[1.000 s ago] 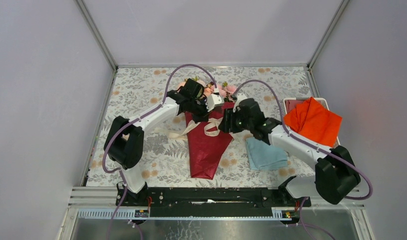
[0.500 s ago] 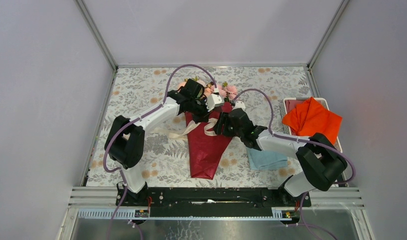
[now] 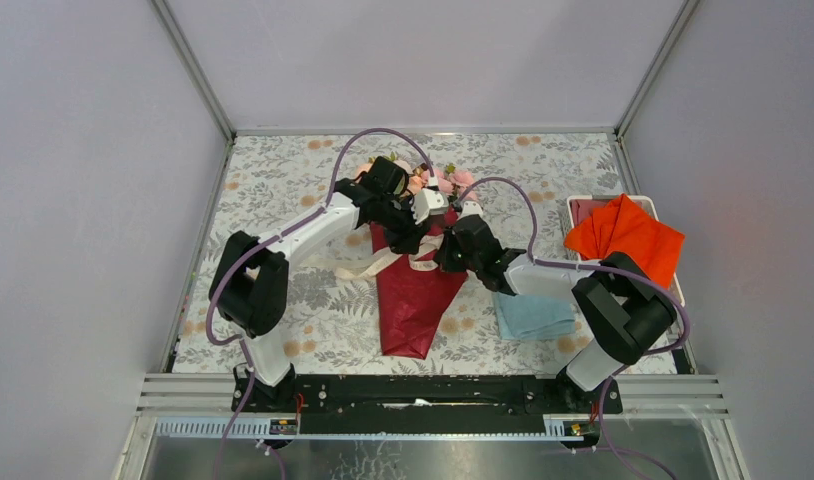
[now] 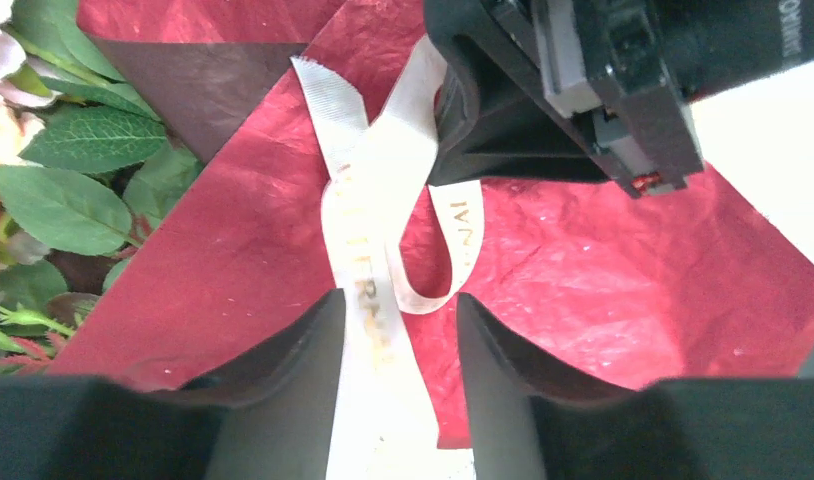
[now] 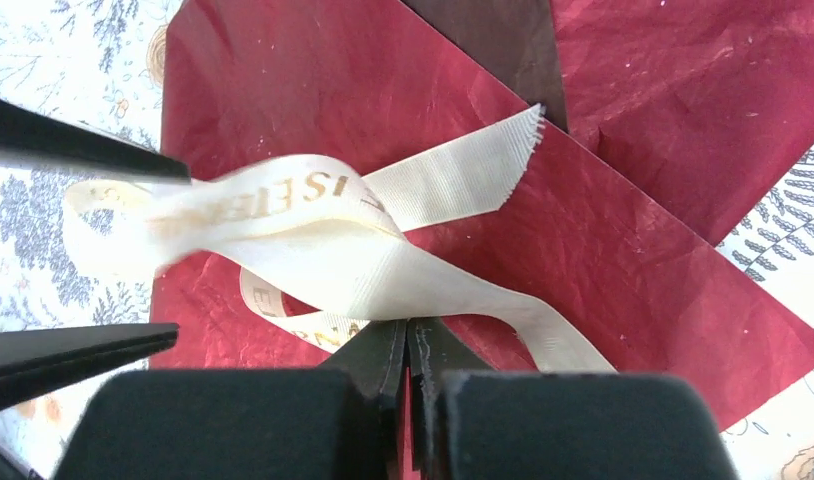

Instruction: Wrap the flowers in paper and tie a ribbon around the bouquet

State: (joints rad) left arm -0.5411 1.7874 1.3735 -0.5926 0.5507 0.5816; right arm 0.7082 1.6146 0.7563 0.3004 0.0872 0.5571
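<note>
Ribbon (image 5: 283,200) pinched in right hand (image 5: 407,330); left hand (image 4: 398,300) parted astride.

In the top view the left tool (image 3: 409,238) and right tool (image 3: 443,254) cover much of the flowers (image 3: 455,180) and the spot where the ribbon (image 3: 358,268) crosses the bouquet (image 3: 408,310). In the left wrist view the ribbon runs off the bottom edge, its gold lettering blurred, and the flowers are cut by the left edge. In the right wrist view the ribbon's left loop is blurred.

The white-and-black left arm (image 3: 303,232) and right arm (image 3: 553,278) reached inward, the left black two-finger gripper (image 4: 398,330) parted, the right black two-finger gripper (image 5: 408,335) clamped shut.
</note>
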